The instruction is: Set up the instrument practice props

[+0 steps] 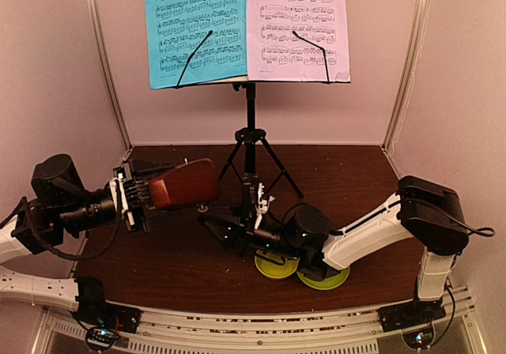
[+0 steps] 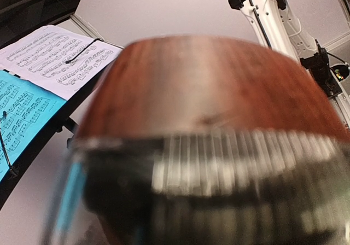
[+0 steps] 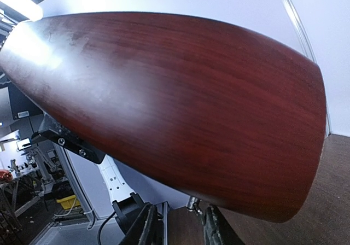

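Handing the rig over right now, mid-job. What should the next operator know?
Left gripper: shut on the metronome, held on its side above the table, left of centre.
Right gripper: jaws apart, nothing between them, well above mid-table beside the metronome's free end.
Stand: upright at the back, with the blue sheet on the left of its desk and the lilac sheet on the right.
Done: stand and sheets are set up.
Left: set the metronome upright on the table and release it.

Robot lab test cell: white panel walls (image 1: 47, 69), aluminium frame posts (image 1: 105, 69), brown tabletop (image 1: 348, 188), cluttered workbenches (image 3: 16, 193) visible beyond.
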`<state>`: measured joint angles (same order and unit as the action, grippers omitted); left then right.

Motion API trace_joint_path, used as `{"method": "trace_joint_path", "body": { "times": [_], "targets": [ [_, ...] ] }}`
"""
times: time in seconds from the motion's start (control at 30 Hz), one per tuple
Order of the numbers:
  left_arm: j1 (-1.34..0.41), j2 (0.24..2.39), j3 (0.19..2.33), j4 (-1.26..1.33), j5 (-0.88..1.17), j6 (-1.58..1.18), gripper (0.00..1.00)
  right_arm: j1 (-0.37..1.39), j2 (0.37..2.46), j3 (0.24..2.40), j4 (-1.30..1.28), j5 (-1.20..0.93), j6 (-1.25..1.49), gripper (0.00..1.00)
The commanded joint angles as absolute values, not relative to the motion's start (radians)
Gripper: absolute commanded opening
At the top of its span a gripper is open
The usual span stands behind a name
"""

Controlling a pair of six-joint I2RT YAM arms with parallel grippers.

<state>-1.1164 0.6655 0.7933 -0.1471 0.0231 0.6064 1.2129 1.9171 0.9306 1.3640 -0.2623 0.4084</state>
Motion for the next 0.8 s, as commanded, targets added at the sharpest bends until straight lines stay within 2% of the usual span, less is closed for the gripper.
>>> {"method": "trace_joint_path", "body": {
  "times": [0.0, 0.13, 0.3, 0.77],
  "targets": [
    [-1.117, 0.645, 0.843, 0.008, 0.073, 0.608, 0.08, 1.21, 1.882, 0.962, 1.442, -0.237, 0.48, 0.28],
    [-1.117, 0.642, 0.846, 0.006, 0.081, 0.616, 0.08, 1.197, 1.897, 0.974, 1.478, -0.232, 0.569, 0.2],
    [-1.117, 0.628, 0.849, 0.016, 0.092, 0.623, 0.08, 1.173, 1.919, 0.977, 1.554, -0.239, 0.677, 0.0],
    [-1.117, 0.646, 0.89, 0.031, 0.124, 0.715, 0.08, 1.151, 1.922, 1.048, 1.59, -0.303, 0.916, 0.0]
  ]
}}
